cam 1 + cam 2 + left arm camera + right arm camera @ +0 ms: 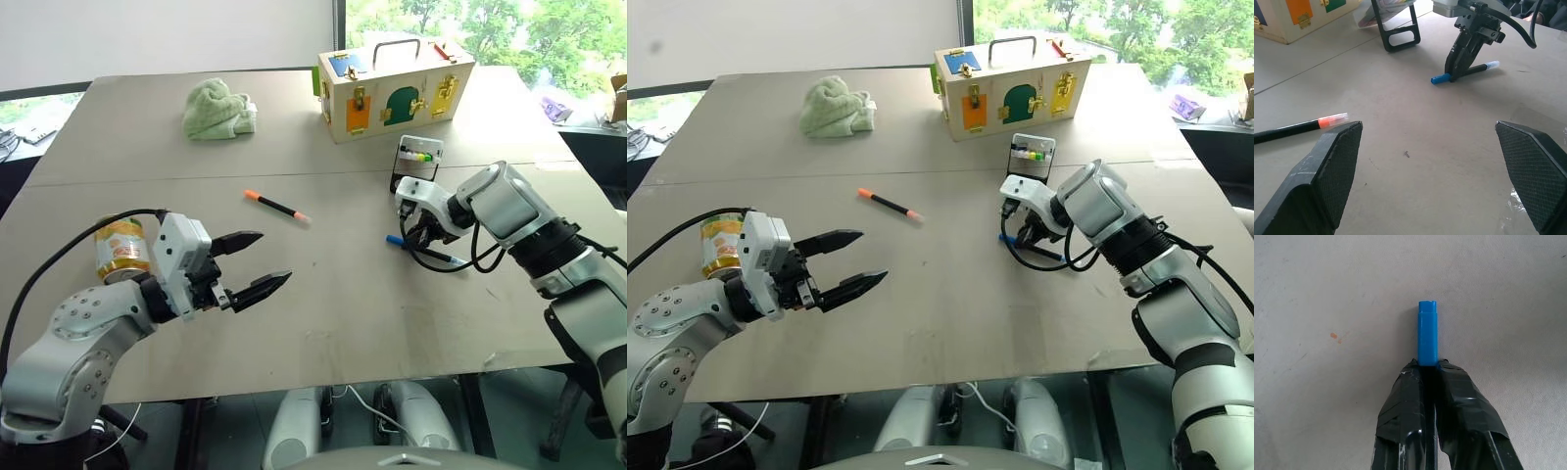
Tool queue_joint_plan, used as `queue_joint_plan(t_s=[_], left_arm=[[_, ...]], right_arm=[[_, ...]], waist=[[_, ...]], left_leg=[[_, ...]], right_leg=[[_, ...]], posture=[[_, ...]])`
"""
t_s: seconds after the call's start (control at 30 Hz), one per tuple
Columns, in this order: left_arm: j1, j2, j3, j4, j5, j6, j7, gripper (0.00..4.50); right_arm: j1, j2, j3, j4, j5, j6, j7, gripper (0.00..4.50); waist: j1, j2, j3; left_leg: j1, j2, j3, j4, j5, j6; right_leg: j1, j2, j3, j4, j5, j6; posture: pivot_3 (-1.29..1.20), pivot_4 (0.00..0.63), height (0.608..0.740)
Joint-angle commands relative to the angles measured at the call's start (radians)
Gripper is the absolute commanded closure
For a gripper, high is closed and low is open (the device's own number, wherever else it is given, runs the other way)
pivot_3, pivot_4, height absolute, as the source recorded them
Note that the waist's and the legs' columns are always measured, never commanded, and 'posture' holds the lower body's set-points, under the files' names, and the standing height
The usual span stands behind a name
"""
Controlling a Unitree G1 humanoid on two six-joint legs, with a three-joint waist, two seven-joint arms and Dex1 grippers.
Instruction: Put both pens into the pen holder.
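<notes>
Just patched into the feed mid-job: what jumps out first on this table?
The right gripper, just in front of the pen holder, is pinched on the blue pen at the tabletop. The left gripper hovers wide open near the black pen with the orange cap, lying mid-table.

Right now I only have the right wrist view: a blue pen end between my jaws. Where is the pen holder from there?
Observer: The pen holder stands just beyond the right gripper, toward the wooden box.
Operator: And the second pen?
Observer: The black pen with the orange cap lies alone mid-table, to the robot's left of the blue pen.
Operator: Is the left gripper near it?
Observer: The left gripper hovers nearer the robot than that pen, jaws wide open, holding nothing.
</notes>
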Motion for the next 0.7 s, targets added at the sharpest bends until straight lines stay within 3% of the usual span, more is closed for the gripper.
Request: queue_joint_plan(t_s=[0.03,0.07,0.33,0.47,0.67,0.7], left_arm=[[0.02,0.011,0.002,-0.029,0.01,-0.03,-0.02,0.0],[0.026,0.011,0.003,-0.032,0.011,-0.032,-0.021,0.0],[0.043,0.003,0.0,-0.041,0.02,-0.041,-0.017,0.0],[0.054,-0.003,-0.005,-0.048,0.025,-0.045,-0.013,0.0],[0.055,-0.008,-0.013,-0.048,0.032,-0.05,-0.01,0.0],[0.055,-0.008,-0.013,-0.046,0.032,-0.051,-0.009,0.0]], right_arm=[[-0.023,0.019,0.032,0.025,-0.014,0.073,-0.021,2.37],[-0.038,0.027,0.04,0.031,-0.016,0.098,-0.024,1.95],[-0.167,0.082,0.143,0.1,-0.035,0.311,-0.099,1.95],[-0.177,0.077,0.189,0.1,-0.032,0.316,-0.123,1.95],[-0.15,0.078,0.224,0.093,-0.016,0.295,-0.133,4.44],[-0.149,0.076,0.224,0.085,-0.012,0.293,-0.131,4.44]], waist=[[-0.001,-0.002,-0.001],[-0.003,-0.002,-0.001],[0.001,-0.001,-0.001],[0.002,-0.001,-0.001],[0.001,-0.002,-0.001],[0.001,-0.002,-0.001]], left_leg=[[0.0,0.0,0.0,0.0,0.0,0.0],[0.001,0.0,0.0,0.001,0.0,0.0],[0.005,0.0,0.0,0.003,-0.003,-0.005],[0.005,-0.001,0.0,0.001,-0.003,-0.005],[0.005,-0.001,0.0,0.0,-0.003,-0.005],[0.005,-0.001,0.0,0.0,-0.003,-0.005]], right_leg=[[0.0,0.0,0.0,0.0,0.0,0.0],[0.001,0.0,0.0,0.0,0.0,0.0],[0.003,-0.003,0.0,0.003,0.0,-0.001],[0.002,-0.004,0.0,0.003,0.0,-0.001],[0.002,-0.004,0.0,0.003,0.0,-0.001],[0.003,-0.004,0.0,0.003,0.0,-0.001]], posture=[[0.0,0.15,0.74],[0.0,0.15,0.74],[0.0,0.15,0.74],[0.0,0.15,0.74],[0.0,0.15,0.74],[0.0,0.15,0.74]])
